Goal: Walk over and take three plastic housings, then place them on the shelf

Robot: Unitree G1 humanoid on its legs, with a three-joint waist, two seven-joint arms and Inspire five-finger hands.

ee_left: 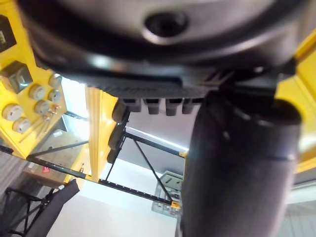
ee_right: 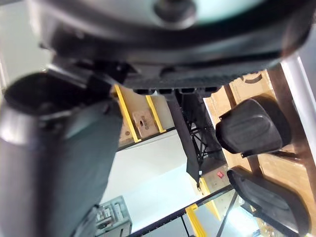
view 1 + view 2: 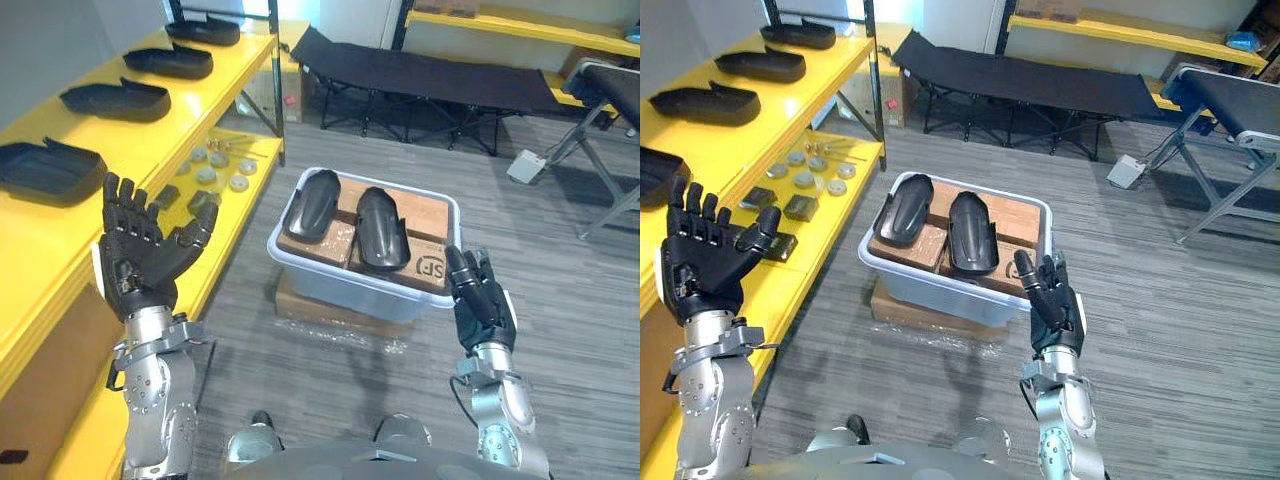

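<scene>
Two black plastic housings lie side by side on cardboard boxes inside a pale plastic bin on the floor. Several more black housings rest in a row on the top of the yellow shelf at the left. My left hand is raised beside the shelf's edge, fingers spread, holding nothing. My right hand is upright near the bin's right front corner, fingers straight, empty. The right wrist view shows both bin housings past the fingers.
Round metal parts and small dark blocks lie on the shelf's lower level. A cardboard box sits under the bin. A black folding cot stands behind, a black-topped table at the right, and a white box on the floor.
</scene>
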